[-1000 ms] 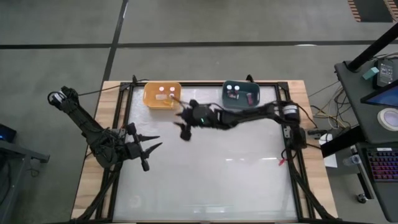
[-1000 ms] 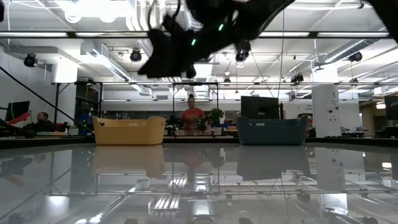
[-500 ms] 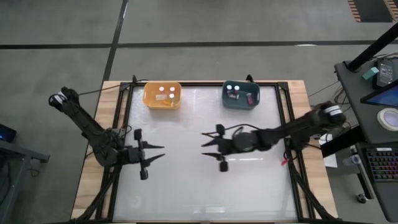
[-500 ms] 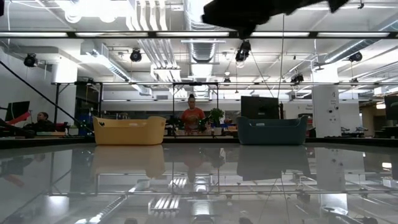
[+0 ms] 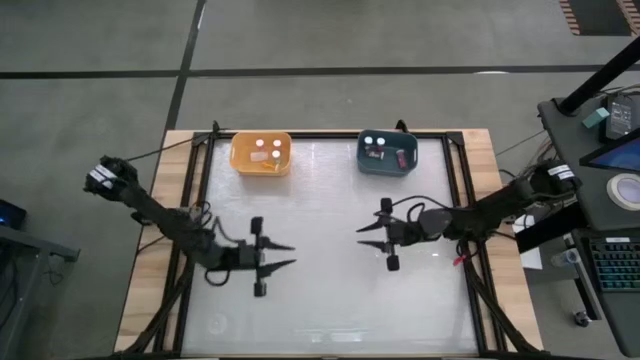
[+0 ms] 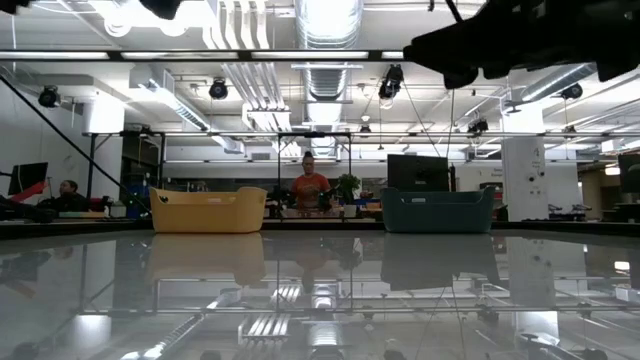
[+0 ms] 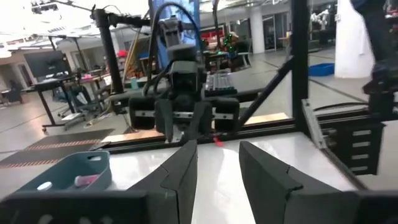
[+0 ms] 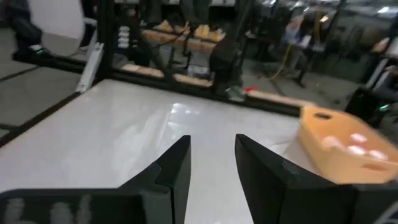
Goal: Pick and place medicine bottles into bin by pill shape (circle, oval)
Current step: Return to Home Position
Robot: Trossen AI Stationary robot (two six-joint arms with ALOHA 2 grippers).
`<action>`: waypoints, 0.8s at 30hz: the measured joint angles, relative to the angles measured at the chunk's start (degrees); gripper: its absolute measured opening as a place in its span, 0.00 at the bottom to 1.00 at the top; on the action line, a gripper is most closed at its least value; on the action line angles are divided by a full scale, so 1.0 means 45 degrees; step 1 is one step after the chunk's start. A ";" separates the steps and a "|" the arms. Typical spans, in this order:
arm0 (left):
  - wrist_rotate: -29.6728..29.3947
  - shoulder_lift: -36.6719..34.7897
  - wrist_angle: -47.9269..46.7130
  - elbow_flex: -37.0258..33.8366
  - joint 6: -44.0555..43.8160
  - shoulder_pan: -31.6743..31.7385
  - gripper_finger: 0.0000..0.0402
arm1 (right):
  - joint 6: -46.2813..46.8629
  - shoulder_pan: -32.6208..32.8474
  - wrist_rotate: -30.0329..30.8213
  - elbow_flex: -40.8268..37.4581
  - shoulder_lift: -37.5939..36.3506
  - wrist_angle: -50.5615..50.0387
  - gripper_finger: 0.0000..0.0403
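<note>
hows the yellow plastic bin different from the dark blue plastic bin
The yellow plastic bin sits on the robot's left, the dark blue plastic bin on its right. The yellow bin shows white bottle caps and a pale label; the blue bin also holds a pinkish bottle. Both share one shape and hold bottles.

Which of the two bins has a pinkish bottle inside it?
The blue bin, at the right in the high view: a pinkish bottle shows in it, while the yellow bin shows white caps and a pale label.
</note>
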 joint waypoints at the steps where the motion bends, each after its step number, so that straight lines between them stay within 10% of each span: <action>1: 0.0513 -0.0003 -0.0028 0.0000 -0.0002 0.0455 0.26 | -0.0211 -0.0143 -0.0004 -0.0161 -0.0192 0.0172 0.28; 12: 0.3944 -0.1941 -0.3009 -0.0029 -0.0100 0.4610 0.26 | -0.1171 -0.2133 -0.1423 -0.2203 -0.3794 0.0157 0.18; 24: 0.4983 -0.5252 -0.3715 -0.1894 -0.0149 0.5464 0.26 | -0.1295 -0.2516 -0.1746 -0.4322 -0.7584 0.0088 0.15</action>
